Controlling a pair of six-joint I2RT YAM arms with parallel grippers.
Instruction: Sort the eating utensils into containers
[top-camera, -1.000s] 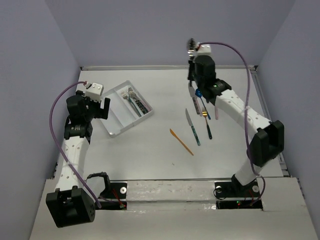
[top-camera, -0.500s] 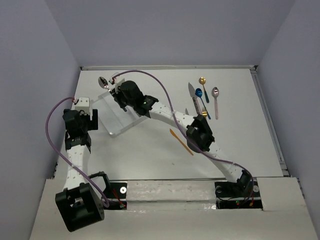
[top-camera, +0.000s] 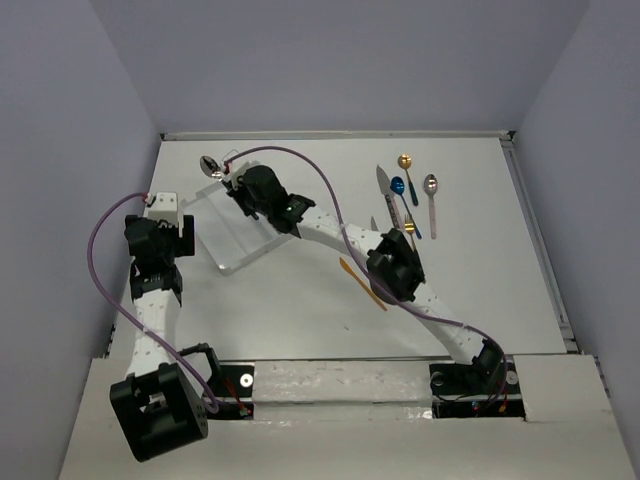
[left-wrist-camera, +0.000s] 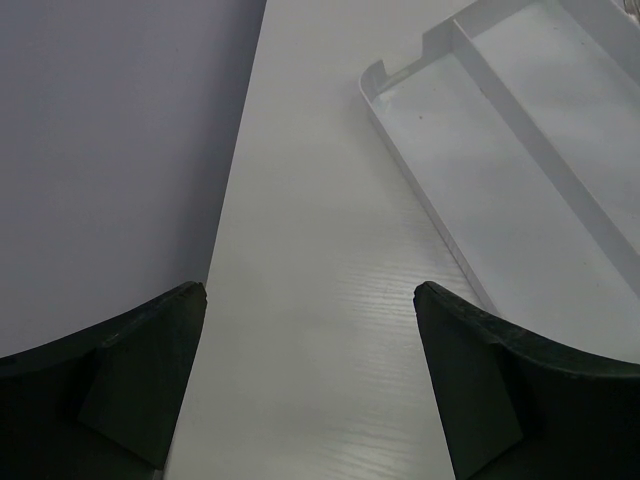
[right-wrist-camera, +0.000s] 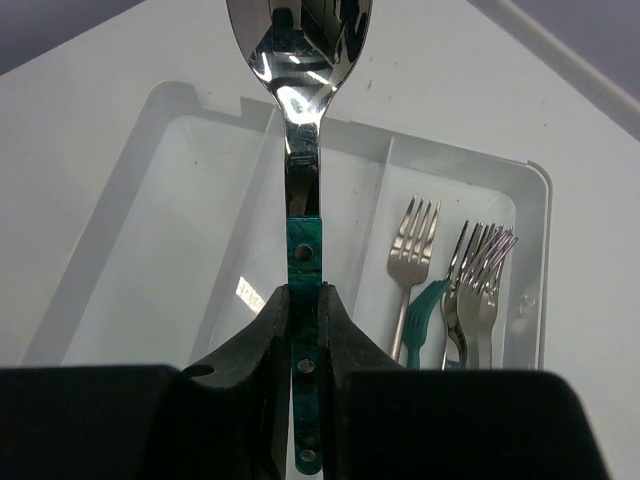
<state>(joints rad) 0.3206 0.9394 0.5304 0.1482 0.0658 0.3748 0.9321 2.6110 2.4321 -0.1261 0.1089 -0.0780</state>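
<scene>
My right gripper (top-camera: 233, 178) reaches across to the far left and is shut on the teal handle of a silver-headed spoon (top-camera: 210, 164). It holds the spoon above the clear three-compartment tray (top-camera: 224, 262). In the right wrist view the gripper (right-wrist-camera: 303, 300) clamps the spoon (right-wrist-camera: 298, 60) over the tray's (right-wrist-camera: 538, 190) middle compartment. Several forks (right-wrist-camera: 478, 270) lie in the right one. My left gripper (top-camera: 160, 235) is open and empty, just left of the tray. In its own view the gripper (left-wrist-camera: 308, 292) is over bare table, with the tray (left-wrist-camera: 390, 95) at the upper right.
On the table at the far right lie a gold spoon (top-camera: 405, 162), a blue spoon (top-camera: 398, 186), a pink-handled silver spoon (top-camera: 430, 186) and a knife (top-camera: 385, 184). An orange knife (top-camera: 362, 283) lies mid-table, partly under my right arm. Walls close in on the left and back.
My right arm swung from the utensil group at the far right over to the tray, carrying the spoon, and has nearly stopped. My left gripper drew back left from the tray.
</scene>
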